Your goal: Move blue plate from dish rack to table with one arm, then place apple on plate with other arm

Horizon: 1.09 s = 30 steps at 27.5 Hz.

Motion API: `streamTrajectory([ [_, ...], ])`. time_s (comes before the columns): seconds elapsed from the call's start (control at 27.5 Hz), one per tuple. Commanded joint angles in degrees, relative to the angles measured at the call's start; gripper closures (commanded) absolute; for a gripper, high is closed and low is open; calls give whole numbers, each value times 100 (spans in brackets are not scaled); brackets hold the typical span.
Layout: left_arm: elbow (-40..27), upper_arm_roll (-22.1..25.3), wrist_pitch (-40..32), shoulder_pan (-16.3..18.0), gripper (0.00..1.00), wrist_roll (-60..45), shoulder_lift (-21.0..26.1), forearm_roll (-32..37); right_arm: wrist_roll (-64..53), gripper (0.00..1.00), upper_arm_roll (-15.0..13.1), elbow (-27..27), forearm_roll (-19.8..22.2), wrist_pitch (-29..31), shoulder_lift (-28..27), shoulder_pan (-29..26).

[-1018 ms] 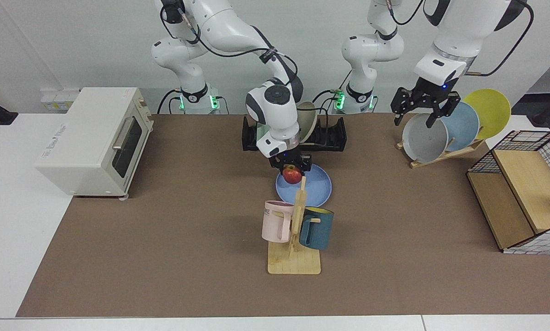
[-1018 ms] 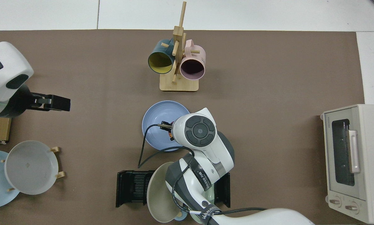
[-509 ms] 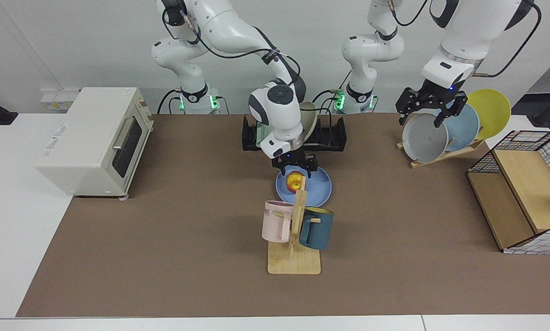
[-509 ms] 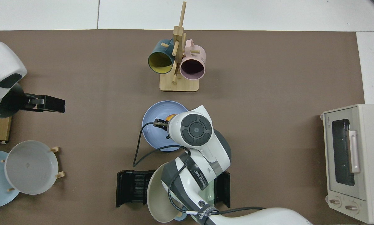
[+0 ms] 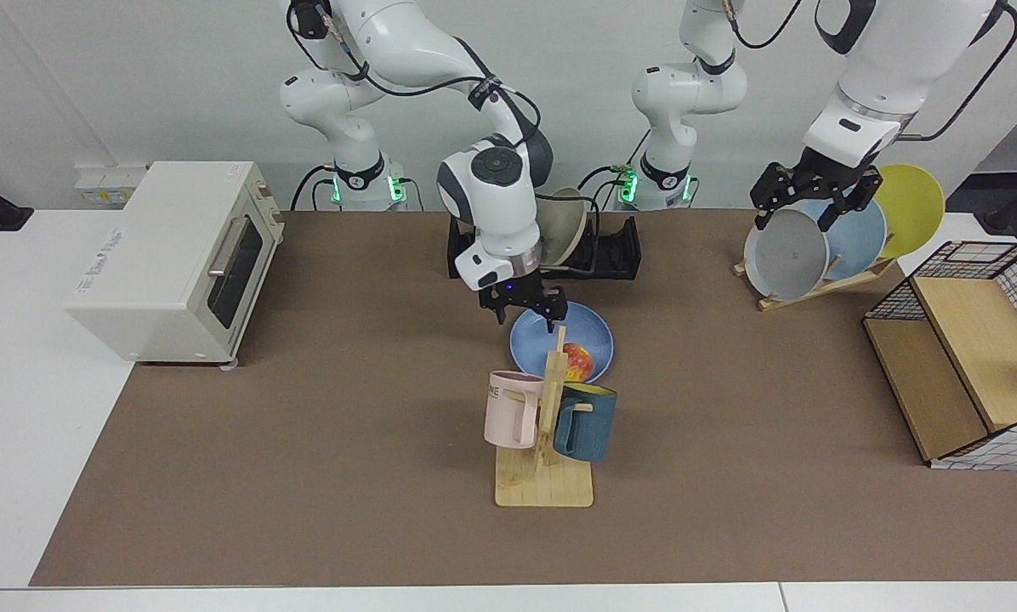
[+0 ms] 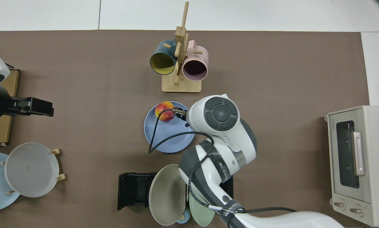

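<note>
Red-and-yellow, the apple (image 5: pixel 578 361) lies on my blue plate (image 5: pixel 589 331) on the table (image 5: pixel 304 442), right gripper (image 5: pixel 525 308) spread empty above its rim, left gripper (image 5: pixel 802 202) spread over bare table.

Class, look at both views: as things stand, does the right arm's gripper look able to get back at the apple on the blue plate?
Probably yes. The right gripper hangs open just above the blue plate, and the apple lies uncovered on the plate's camera-side rim. The wooden mug stand beside it crowds only the camera side.
</note>
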<state>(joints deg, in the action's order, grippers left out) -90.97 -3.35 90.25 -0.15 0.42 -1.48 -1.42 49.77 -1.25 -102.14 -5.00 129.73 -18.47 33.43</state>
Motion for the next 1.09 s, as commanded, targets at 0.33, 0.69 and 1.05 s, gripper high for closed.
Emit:
streamTrajectory([
  [0.33, 149, 45, -148, -55, 0, 20, 25, 80, -2031, 0, 64, -96, 87, -1169, 1170, -1865],
  [0.69, 140, 27, -148, -37, 0, 20, 25, 80, -3745, 0, 46, -69, 104, -1942, 1811, -3140],
  [1.05, 140, 18, -148, -37, 0, 20, 25, 72, -4659, 0, -86, 177, 113, -3120, 2418, -3440],
])
